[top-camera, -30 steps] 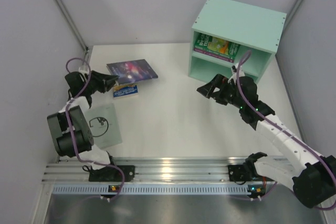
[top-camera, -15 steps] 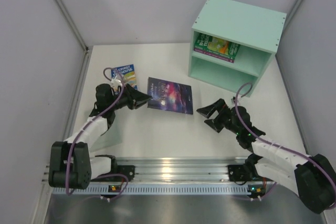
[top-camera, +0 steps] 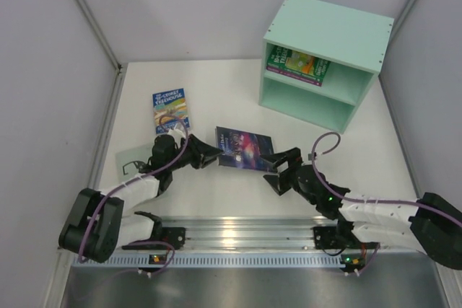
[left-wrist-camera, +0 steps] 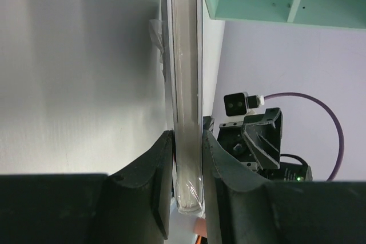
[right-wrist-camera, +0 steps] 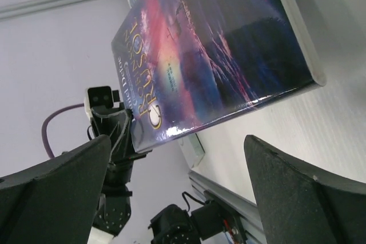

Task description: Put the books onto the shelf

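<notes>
A dark blue-purple book (top-camera: 245, 148) hangs just above the table's near middle, with my left gripper (top-camera: 214, 154) shut on its left edge. In the left wrist view the book's edge (left-wrist-camera: 187, 112) is pinched between both fingers. My right gripper (top-camera: 276, 169) stands open at the book's right edge, its jaws wide and not touching it. The right wrist view shows the cover (right-wrist-camera: 211, 50) above the spread fingers (right-wrist-camera: 309, 192). A blue book with a yellow picture (top-camera: 170, 108) lies flat at the left. The mint-green shelf (top-camera: 325, 34) holds books (top-camera: 296, 63) in its upper compartment.
A pale flat sheet or book (top-camera: 132, 158) lies partly under the left arm. Grey walls close in the table on three sides. The rail (top-camera: 231, 232) with both arm bases runs along the near edge. The shelf's lower compartment (top-camera: 307, 102) is open to the front.
The left arm carried the dark book from the far left toward the table's near middle. The right arm came down from the shelf to the book's right edge and opened wider.
</notes>
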Controlling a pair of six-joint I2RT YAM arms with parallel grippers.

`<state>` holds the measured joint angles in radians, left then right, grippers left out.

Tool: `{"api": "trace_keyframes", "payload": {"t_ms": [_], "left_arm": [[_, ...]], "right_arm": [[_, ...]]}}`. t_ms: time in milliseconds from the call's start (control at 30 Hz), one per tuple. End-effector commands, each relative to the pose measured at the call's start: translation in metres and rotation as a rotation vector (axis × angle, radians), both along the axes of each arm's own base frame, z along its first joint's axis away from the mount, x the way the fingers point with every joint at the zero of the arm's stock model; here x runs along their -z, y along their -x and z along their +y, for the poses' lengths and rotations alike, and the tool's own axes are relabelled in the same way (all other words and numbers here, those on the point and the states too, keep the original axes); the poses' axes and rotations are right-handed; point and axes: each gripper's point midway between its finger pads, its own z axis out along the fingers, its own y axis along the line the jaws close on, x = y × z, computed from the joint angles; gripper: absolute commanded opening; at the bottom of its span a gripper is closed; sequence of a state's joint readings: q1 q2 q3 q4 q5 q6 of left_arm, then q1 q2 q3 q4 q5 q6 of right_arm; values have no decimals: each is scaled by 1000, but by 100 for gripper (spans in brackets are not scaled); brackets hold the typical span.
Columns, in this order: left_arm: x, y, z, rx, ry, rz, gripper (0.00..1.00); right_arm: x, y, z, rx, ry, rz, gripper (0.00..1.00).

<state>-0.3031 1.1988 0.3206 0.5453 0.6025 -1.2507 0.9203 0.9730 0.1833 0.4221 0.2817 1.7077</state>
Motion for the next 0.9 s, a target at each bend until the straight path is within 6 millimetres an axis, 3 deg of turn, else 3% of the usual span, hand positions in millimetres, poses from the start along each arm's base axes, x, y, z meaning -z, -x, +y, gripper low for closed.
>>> {"api": "trace_keyframes", "payload": {"t_ms": [0,167,233,267,300,500,733,867], "left_arm": [[-56,-15,-12,-41,132,-179,0],[-45,-6,-21,-29,157,-120,0],[-37,-5,-20,-39,146,-94,0],[-33,-5,-20,-41,136,-77,0],[-29,-6,-20,-43,124,-63,0],[-18,2,-19,-40,118,-30,0],[2,12,-18,-8,56,31,0],[7,16,-18,10,48,46,0]], "right_arm": [[-17,-12,5,105,-113,-11,100],[-1,-16,9,141,-129,6,94],[15,-14,6,166,-136,55,90],[10,-17,5,183,-169,38,88],[23,-15,-1,194,-149,52,83],[41,-20,-20,288,-142,67,70],[43,-28,-41,362,-133,-7,65],[42,-30,-27,307,-131,-24,63]]}}
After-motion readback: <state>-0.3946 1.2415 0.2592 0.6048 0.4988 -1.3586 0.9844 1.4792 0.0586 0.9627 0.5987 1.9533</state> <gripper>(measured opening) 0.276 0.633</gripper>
